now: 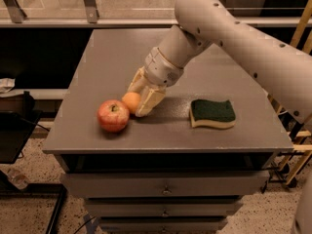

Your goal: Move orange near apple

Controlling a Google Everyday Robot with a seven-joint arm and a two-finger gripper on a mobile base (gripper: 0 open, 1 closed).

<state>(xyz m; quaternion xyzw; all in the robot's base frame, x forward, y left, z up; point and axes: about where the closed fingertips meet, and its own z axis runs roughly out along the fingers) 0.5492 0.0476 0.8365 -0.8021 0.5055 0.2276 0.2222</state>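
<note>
- Camera view: a grey table (112,57) (really the flat top of a drawer cabinet) fills the middle of the scene, with the drawer fronts (165,185) showing below its near edge.
- The arm (234,38), pale and thick, comes in from the far right and slopes down and to the left over the tabletop.
- The gripper (136,101) is low over the near left part of the table, pointing down and toward the near left.
- Its two pale fingers (149,100) are opening around the orange (129,102), one on the fruit's right side and the other on its far side (the fruit sits loosely between them).
- The orange is down at the table surface, just right of the apple (113,115) and slightly farther back; the two fruits look to be touching or very nearly so.
- The apple rests on the table close to the near edge, red with yellowish patches, stem dimple facing up, with nothing gripping it.
- A green sponge (212,113) with a yellow underside lies flat on the right part of the table, well apart from both fruits and the gripper.
</note>
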